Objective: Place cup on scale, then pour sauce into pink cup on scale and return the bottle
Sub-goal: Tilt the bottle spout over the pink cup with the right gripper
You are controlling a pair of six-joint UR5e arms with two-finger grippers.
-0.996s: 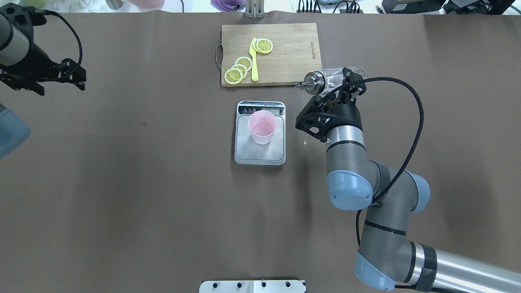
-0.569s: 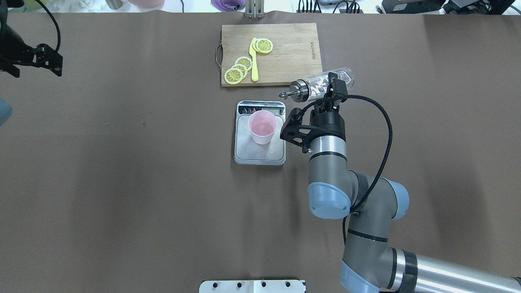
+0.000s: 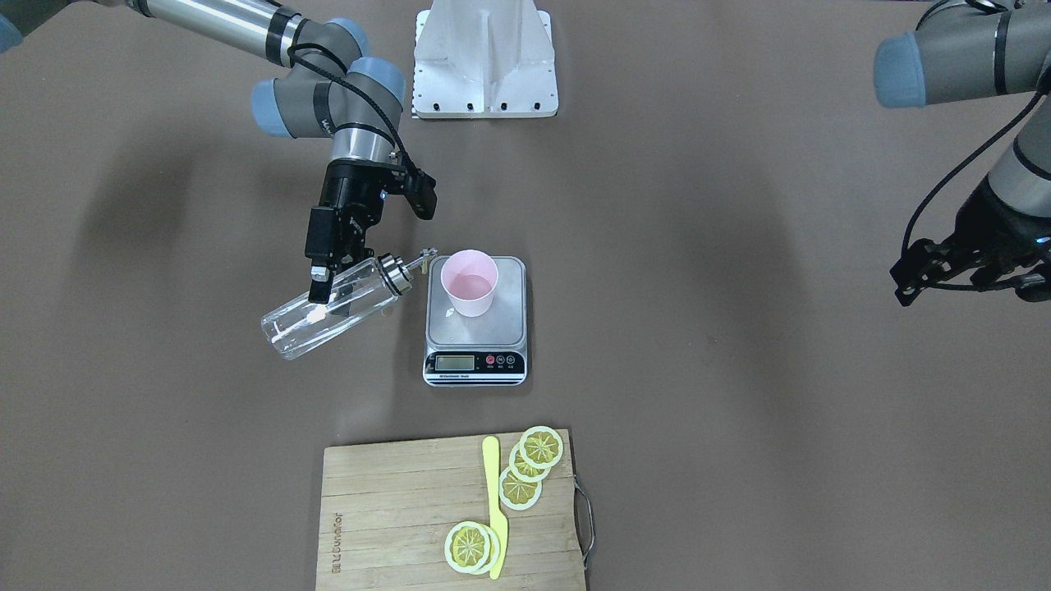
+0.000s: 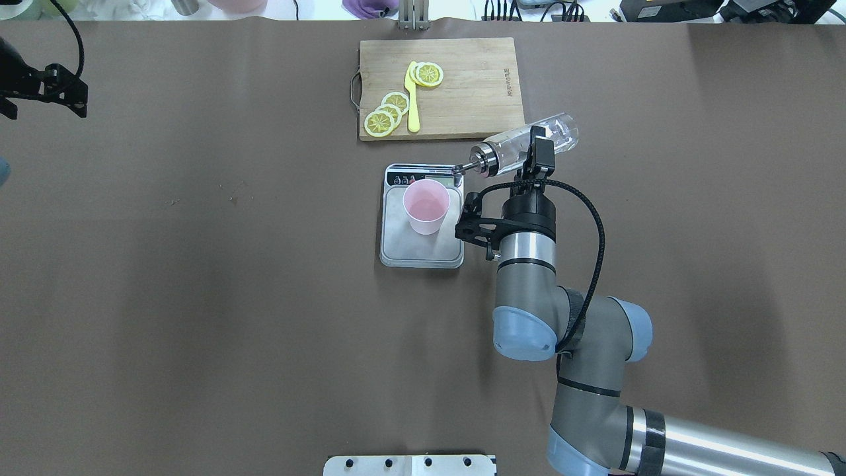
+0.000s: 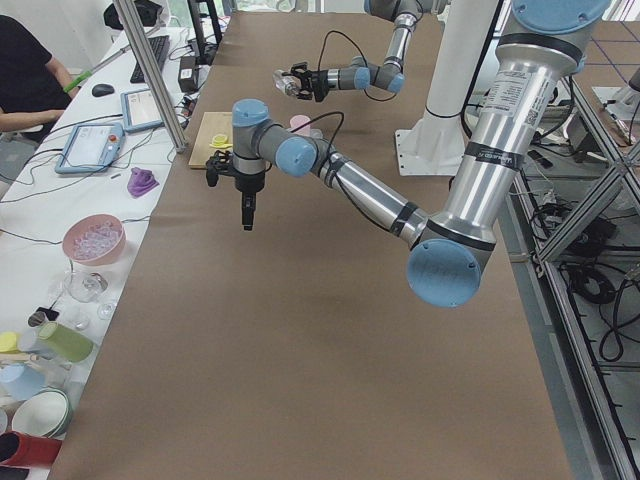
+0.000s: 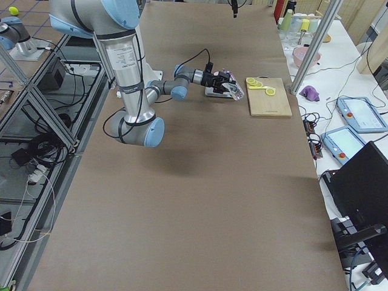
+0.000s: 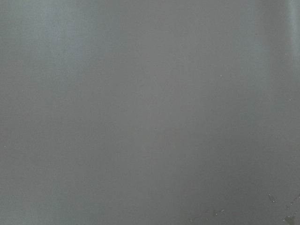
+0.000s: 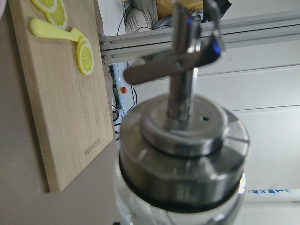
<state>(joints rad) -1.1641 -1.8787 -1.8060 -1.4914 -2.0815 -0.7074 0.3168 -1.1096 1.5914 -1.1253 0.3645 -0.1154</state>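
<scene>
Two fixed views show right gripper [image 3: 327,302] jaws clamped on tilted bottle [image 3: 289,330], spout just beside cup [image 3: 469,283] on scale [image 3: 493,332]. Wrist view shows cap and spout. Left gripper [image 3: 944,275] jaws: cannot tell.

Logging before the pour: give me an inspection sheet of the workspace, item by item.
Surface: brown table, few crumbs.
Job's things: cup upright on scale; bottle tilted, spout short of the cup.
Clutter: cutting board with lemon slices and yellow knife.
Grippers: right gripper shut on bottle; left gripper off at the table's side, state unclear.
Cables: black cable loops clear of the cup.
Surroundings: operator and cluttered benches beside the table.
</scene>
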